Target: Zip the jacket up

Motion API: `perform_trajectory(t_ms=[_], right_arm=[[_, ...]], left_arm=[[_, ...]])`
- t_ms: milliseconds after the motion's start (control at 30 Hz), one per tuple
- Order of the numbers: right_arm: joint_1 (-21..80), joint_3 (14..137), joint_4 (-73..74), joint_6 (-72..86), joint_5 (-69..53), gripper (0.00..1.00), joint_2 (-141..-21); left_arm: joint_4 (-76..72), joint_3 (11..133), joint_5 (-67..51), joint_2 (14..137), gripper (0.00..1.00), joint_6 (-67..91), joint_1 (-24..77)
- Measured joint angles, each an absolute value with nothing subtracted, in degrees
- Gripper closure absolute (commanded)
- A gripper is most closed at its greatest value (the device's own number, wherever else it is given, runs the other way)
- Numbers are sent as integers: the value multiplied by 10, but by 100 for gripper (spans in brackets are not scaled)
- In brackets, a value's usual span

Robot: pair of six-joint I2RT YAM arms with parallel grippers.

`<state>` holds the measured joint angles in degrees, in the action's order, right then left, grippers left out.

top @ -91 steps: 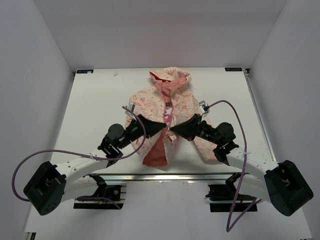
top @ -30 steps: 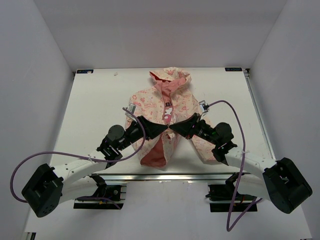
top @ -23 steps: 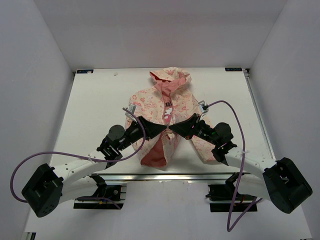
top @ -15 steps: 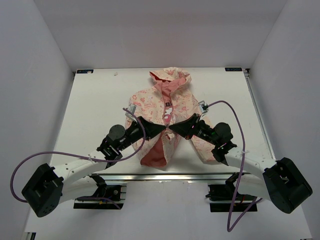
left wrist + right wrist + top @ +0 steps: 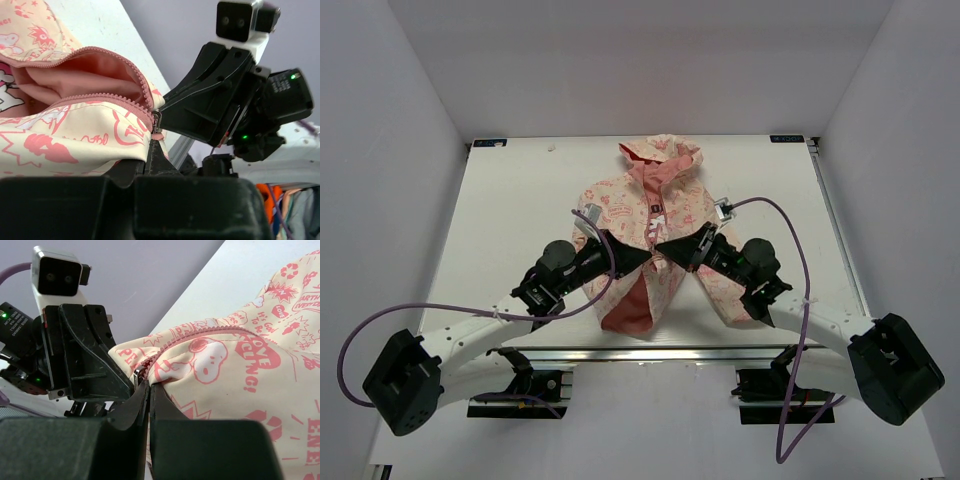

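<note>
The jacket [image 5: 665,205] lies flat mid-table, hood [image 5: 660,156] far from the arms, cream with pink print. Its front is open at the chest, showing pink lining [image 5: 632,303]. My left gripper [image 5: 646,258] and right gripper [image 5: 663,248] meet tip to tip at the zipper. In the left wrist view my left gripper [image 5: 150,148] is shut on the jacket's front edge just under the metal slider [image 5: 156,120]. In the right wrist view my right gripper [image 5: 149,388] is shut at the slider [image 5: 135,376], on the pink zipper teeth [image 5: 175,346].
The white table [image 5: 510,210] has white walls on three sides. The arm bases and purple cables [image 5: 790,250] sit at the near edge. A metal rail [image 5: 640,352] runs along the table front.
The right gripper has crept a little up the jacket, away from the bases, still at the zipper. The right arm has reached further forward and left.
</note>
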<state>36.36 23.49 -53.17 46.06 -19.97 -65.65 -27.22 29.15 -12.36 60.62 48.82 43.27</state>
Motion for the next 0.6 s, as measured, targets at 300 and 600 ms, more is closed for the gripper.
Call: perform_trajectory(t_ms=[300,600], right_arm=[[359,251,-494,462,-239,100,-660],[338,277,-444,461,-299,100,-660]], left_arm=[[-188,304,-128,587,100,431,434],[-170,305,-163,586,100,397,434]])
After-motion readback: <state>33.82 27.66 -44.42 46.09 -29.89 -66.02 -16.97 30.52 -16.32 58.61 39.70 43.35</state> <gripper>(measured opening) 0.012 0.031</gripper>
